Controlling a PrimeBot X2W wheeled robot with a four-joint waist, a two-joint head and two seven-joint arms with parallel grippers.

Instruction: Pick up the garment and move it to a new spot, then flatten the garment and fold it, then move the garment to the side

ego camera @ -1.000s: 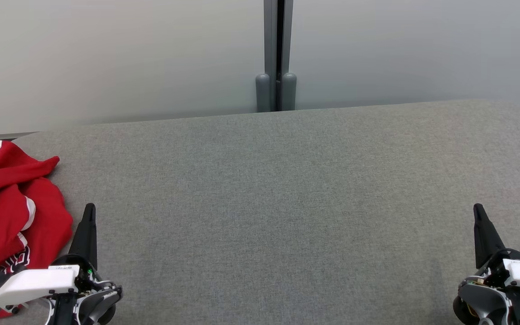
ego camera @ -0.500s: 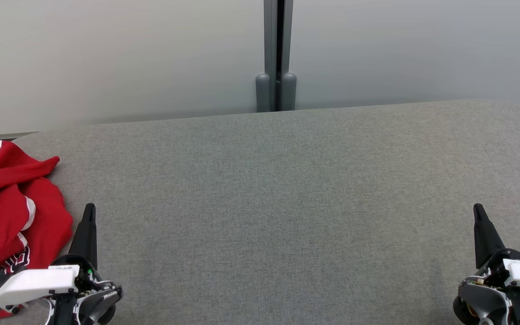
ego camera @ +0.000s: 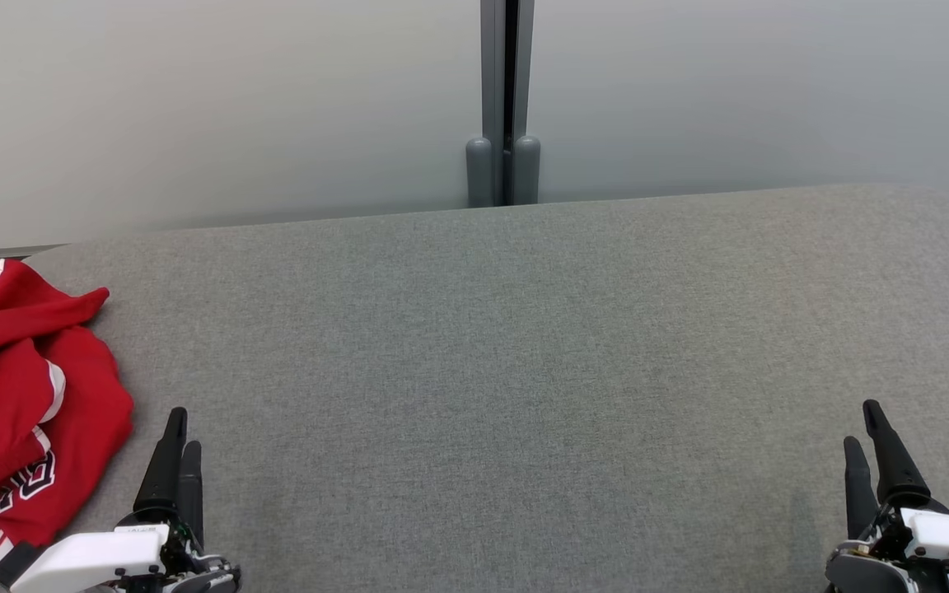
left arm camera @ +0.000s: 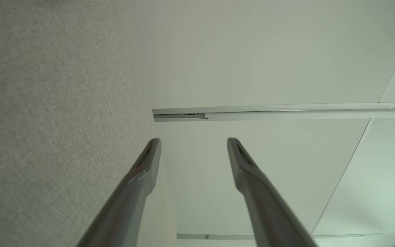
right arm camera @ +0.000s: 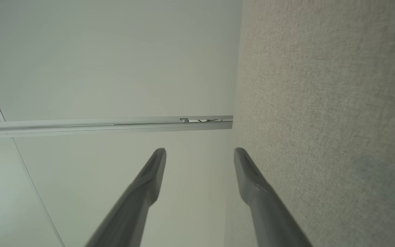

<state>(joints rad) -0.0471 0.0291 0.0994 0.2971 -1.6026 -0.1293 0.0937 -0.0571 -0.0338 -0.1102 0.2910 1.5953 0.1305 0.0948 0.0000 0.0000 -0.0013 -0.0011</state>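
A crumpled red garment point(ego camera: 21, 412) with white trim and lettering lies at the far left edge of the grey fabric surface point(ego camera: 507, 346). My left gripper point(ego camera: 182, 428) stands just right of it at the lower left, apart from the cloth, open and empty. In the left wrist view the left gripper point(left arm camera: 193, 140) shows a clear gap between its two fingers. My right gripper point(ego camera: 863, 424) is at the lower right, far from the garment, open with nothing in it. The right wrist view shows the right gripper point(right arm camera: 200, 151) with its fingers spread too.
A pale wall runs behind the surface, with a grey vertical post point(ego camera: 506, 99) at its middle. The surface's rounded far edge point(ego camera: 524, 210) meets the wall; its left end curves away beside the garment.
Both grippers have drawn back toward the bottom of the view and opened, so that both fingers of each now show. The garment has not moved.
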